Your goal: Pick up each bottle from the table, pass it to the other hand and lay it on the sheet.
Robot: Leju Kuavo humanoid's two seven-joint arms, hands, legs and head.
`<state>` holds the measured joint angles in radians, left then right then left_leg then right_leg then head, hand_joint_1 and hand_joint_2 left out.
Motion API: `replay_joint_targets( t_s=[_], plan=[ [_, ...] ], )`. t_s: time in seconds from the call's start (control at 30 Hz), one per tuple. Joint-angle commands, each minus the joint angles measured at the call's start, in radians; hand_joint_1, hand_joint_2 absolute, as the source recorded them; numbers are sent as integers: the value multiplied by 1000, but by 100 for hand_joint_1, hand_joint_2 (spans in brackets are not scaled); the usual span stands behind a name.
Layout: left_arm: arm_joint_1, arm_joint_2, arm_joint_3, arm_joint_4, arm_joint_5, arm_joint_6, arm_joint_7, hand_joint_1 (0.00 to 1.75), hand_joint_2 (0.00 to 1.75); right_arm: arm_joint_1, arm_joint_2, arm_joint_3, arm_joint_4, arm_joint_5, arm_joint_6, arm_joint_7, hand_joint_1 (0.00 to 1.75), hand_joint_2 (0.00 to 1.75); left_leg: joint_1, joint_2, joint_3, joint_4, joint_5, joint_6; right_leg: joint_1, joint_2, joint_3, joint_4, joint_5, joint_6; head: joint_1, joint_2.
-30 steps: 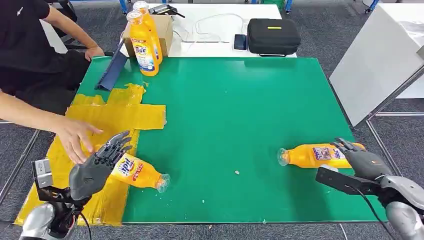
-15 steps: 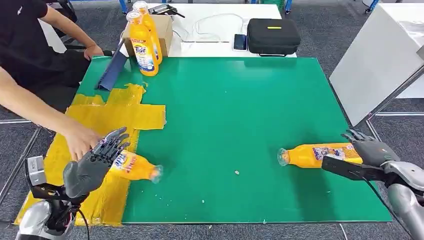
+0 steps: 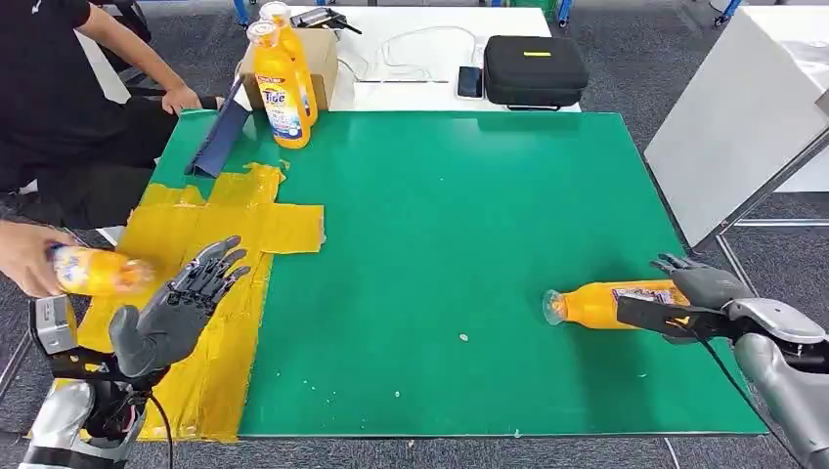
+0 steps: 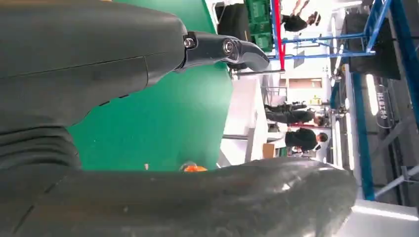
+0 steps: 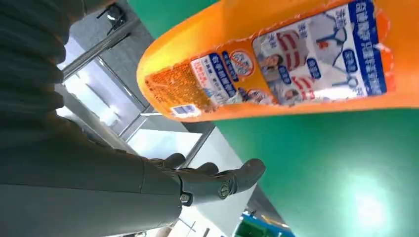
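Now person's hand [image 3: 24,256] took bottle [image 3: 98,272] off sheet [image 3: 210,230]; left hand [image 3: 174,313] spread, empty; right hand [image 3: 706,285] unclear.

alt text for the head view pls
An orange bottle lies on a green table, the robot's right hand at its base. The left hand hovers open over a yellow sheet. At the left edge, a person's hand holds another bottle.
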<state>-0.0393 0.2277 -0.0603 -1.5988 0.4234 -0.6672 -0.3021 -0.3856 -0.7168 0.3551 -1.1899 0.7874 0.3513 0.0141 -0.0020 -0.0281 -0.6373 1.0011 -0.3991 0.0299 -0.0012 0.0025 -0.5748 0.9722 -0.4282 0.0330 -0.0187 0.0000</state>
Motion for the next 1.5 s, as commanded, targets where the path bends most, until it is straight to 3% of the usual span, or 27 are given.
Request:
replay_joint_targets(
  t_s=[0.03,0.3,0.33,0.37,0.53,0.73,0.83,0.87,0.9,0.97,1.0,1.03,1.07,1.17,1.2,1.3,1.5],
  plan=[
    [-48,5,-1,73,8,-13,8,0,0,-90,61,143,189,17,2,-22,0,175,1,4,5,-1,-1,-2,1,2,5,-2,0,0,0,0],
    [-130,5,-34,166,17,-25,0,0,0,-112,14,273,305,-13,82,-91,0,175,1,1,4,-1,0,-1,1,-1,5,-2,0,0,0,0],
    [-136,2,-35,175,24,-27,-6,0,0,-114,17,284,322,-23,94,-97,169,175,1,0,3,-1,0,-1,1,-2,4,-2,0,0,0,0],
    [-154,1,-49,193,27,-36,-6,0,0,-106,4,315,334,-22,118,-105,175,175,1,0,5,-1,0,-1,1,-2,6,-2,-1,0,0,0],
    [-201,13,-91,247,32,-39,-21,0,0,-88,-16,364,380,-89,99,-153,175,175,1,-3,7,-1,0,-1,1,-6,9,-3,-1,0,0,0],
    [-131,23,-38,180,32,-31,-22,0,0,-107,41,287,309,-199,75,-66,175,175,1,3,7,-1,0,-1,1,0,6,-2,1,0,0,0],
    [-55,17,7,105,20,1,1,0,0,-49,135,148,163,-300,-19,-10,175,175,2,7,9,-1,-1,-2,2,4,8,-3,1,-1,0,0],
    [-25,12,20,69,15,16,19,0,0,39,238,-17,46,-484,-44,9,175,175,1,6,8,-1,-1,-1,1,4,8,-3,1,-1,0,0],
    [-15,12,23,56,16,16,23,0,0,71,253,-19,-25,-481,-49,66,175,175,1,8,9,-1,-1,-2,2,5,9,-2,1,-1,0,0],
    [-17,2,14,54,24,28,40,0,0,168,367,-144,-148,-776,-19,48,175,175,3,12,11,-2,-2,-3,4,9,10,-4,1,-2,0,0],
    [-21,-2,5,53,26,35,46,0,0,190,376,-128,-196,-781,-44,78,175,175,3,7,8,-2,-1,-2,4,3,8,-3,0,-2,2,0],
    [-24,-4,-1,54,26,40,47,0,0,199,378,-119,-216,-784,-56,91,175,175,5,14,11,-2,-3,-4,6,9,10,-4,1,-3,0,0],
    [-21,-17,-2,51,49,58,66,0,0,209,410,-126,-252,-812,-83,71,175,175,4,7,7,-1,-2,-3,4,3,7,-2,0,-2,0,0],
    [-3,-69,-11,0,119,106,95,0,0,199,506,-84,-350,-833,-142,67,175,175,4,3,7,0,-2,-4,4,-1,5,0,-2,-2,-1,0],
    [0,-82,-16,-23,111,143,104,0,175,185,524,-53,-368,-810,-165,70,175,175,3,-2,4,0,-1,-3,3,-3,3,1,-2,-2,0,0],
    [2,-87,-27,-42,105,162,113,0,175,174,542,-29,-378,-794,-185,88,175,175,5,5,4,1,-3,-4,5,3,3,2,-2,-2,0,0],
    [0,-75,-32,-39,115,166,112,0,175,173,520,-27,-368,-807,-192,82,175,175,4,0,4,1,-1,-4,4,-3,4,2,-3,-2,0,0]
  ],
)
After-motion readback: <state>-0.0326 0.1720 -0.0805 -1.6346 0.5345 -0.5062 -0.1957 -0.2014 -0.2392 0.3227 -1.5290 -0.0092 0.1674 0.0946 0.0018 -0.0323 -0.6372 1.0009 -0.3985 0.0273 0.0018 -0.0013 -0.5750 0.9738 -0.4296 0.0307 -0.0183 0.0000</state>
